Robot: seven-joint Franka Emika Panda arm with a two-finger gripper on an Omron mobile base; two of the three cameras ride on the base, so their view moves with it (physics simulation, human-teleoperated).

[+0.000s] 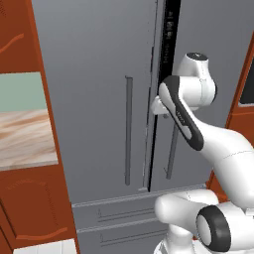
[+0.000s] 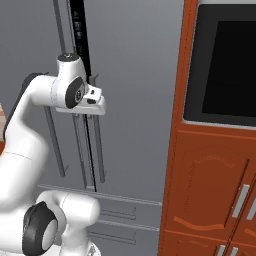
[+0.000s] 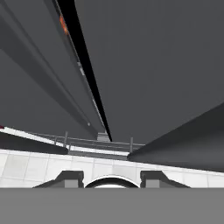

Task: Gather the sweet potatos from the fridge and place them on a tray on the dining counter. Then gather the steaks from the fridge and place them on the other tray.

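Grey fridge: two doors, two drawers.

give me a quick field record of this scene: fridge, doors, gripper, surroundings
fridge: tall grey French-door fridge, two drawers below
doors: slightly ajar, dark gap between them
handles: long vertical bars, left door handle
gripper: gripper at the door gap, pointing down along the door fronts, jaws apart, nothing between them
inside: small orange-red spot through the gap, too small to identify
right side: red-brown cabinet with black oven window
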